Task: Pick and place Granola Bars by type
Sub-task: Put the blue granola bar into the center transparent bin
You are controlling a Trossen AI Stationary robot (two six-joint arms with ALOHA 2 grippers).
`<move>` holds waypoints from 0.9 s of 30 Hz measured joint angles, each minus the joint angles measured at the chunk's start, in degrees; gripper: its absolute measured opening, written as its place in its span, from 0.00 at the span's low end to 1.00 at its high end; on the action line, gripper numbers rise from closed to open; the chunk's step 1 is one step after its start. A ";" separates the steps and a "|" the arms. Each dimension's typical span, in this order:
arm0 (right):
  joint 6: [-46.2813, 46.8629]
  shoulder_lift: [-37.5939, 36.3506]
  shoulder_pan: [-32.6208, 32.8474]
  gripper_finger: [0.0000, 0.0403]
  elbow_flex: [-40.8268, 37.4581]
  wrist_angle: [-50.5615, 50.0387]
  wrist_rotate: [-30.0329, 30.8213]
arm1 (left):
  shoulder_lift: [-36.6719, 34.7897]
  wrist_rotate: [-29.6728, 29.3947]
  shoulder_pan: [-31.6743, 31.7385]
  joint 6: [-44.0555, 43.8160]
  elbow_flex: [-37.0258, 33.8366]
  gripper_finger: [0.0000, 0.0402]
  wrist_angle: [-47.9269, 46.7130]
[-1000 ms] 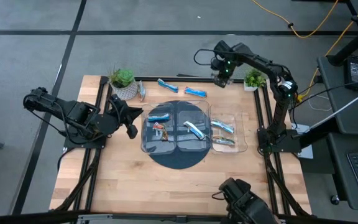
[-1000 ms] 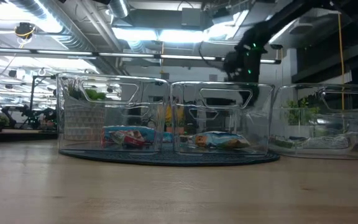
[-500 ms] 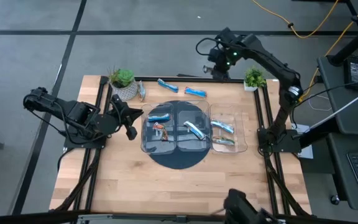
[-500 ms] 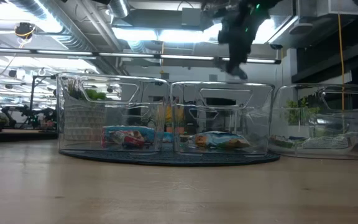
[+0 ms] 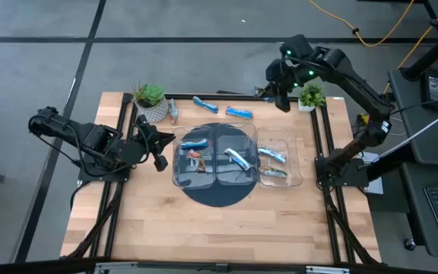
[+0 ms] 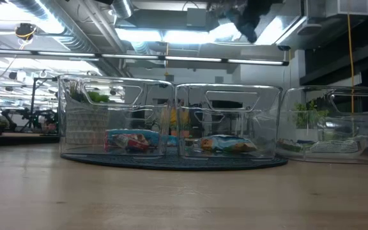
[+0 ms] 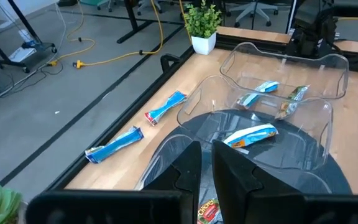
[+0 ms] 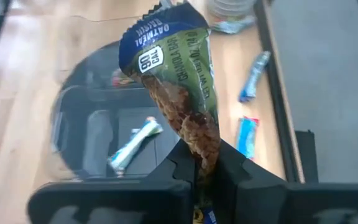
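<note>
Right gripper, upper right of the high view, is clamped on an oatmeal raisin granola bar; left gripper rests with fingers together

Wooden table: dark round mat, clear trays, two plants, loose bars.

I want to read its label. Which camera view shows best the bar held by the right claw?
The right wrist view: the oatmeal raisin granola bar fills it, pinched in the right claw. The high view shows only the raised claw; the other views do not show the bar.
</note>
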 joint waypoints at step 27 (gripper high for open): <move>-3.90 -3.01 10.80 0.09 -22.54 17.58 7.55 | -0.01 0.33 -0.02 -5.51 0.01 0.08 -1.60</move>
